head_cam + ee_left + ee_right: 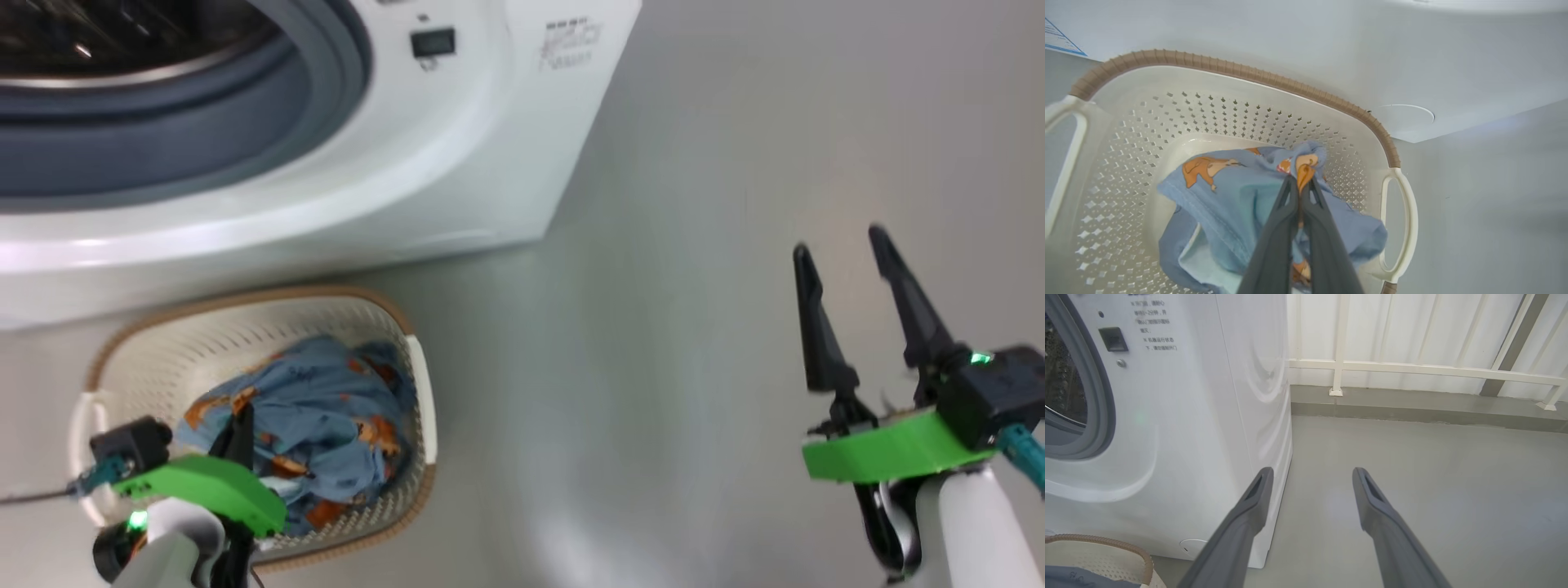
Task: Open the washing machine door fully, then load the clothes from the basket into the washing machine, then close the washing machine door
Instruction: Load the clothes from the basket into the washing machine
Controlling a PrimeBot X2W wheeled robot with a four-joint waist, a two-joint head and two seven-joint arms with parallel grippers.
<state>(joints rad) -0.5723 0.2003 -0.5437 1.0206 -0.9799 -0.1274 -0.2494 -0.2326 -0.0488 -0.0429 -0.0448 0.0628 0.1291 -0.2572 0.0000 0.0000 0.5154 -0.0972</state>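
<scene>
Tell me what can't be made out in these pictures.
Grey printed text on the big white washing machine: blurred, head view.
Steel drum: cut off by head view's top edge.
Floor of cream perforated plastic basket: mostly covered by light blue bear-print clothes, left wrist view.

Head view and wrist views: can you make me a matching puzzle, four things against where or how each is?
1. left gripper with two dark fingers
2. right gripper with two dark fingers
3. cream-white perforated plastic basket
4. light blue bear-print fabric clothes

A. lying inside the basket
B. fingers spread, holding nothing
C. standing on the grey floor before the big white washing machine
D. fingers pinched on blue fabric

Pairs: 1-D, 2-B, 3-C, 4-A
</scene>
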